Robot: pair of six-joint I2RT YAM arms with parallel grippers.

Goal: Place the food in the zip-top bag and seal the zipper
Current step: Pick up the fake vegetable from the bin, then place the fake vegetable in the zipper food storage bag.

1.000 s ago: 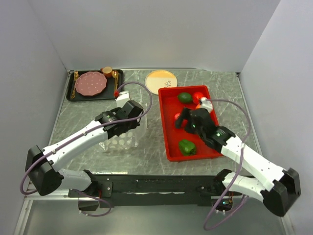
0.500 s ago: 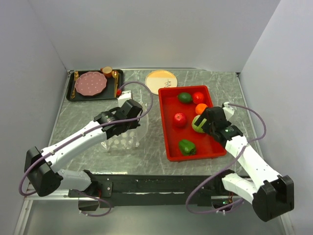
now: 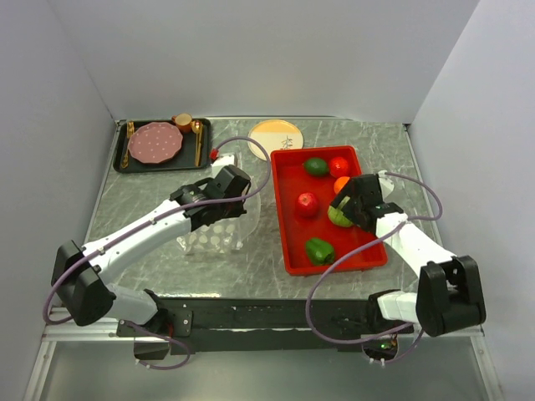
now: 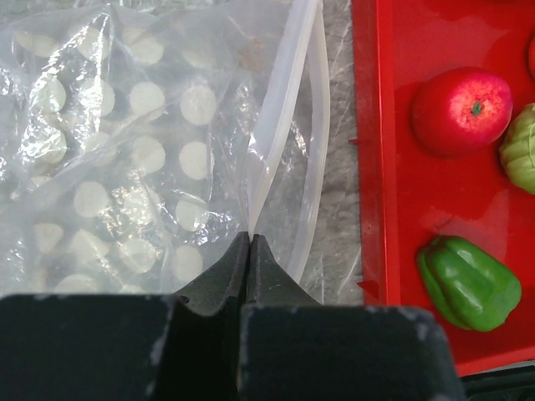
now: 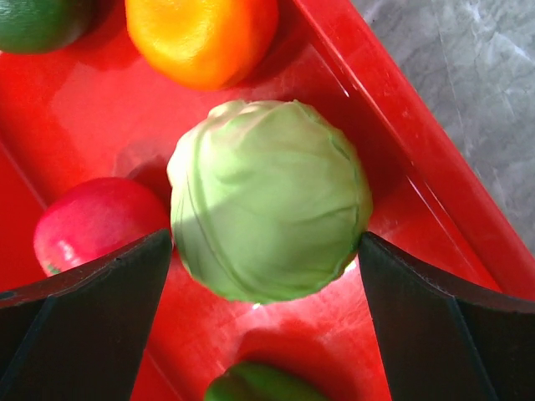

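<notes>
The right hand, poised over the middle of the red tray 1 second ago, now straddles the light green cabbage at the tray's 3 o'clock side, its jaws spread wide and not yet gripping. The left hand has edged toward the tray, clenched on the zipper of the zip-top bag, which sits on the desk at the tray's 9 o'clock. All 6 pieces of food lie in the tray, and a first pick looks close.

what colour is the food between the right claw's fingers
Light green; the cabbage shows best in the right wrist view.
</notes>
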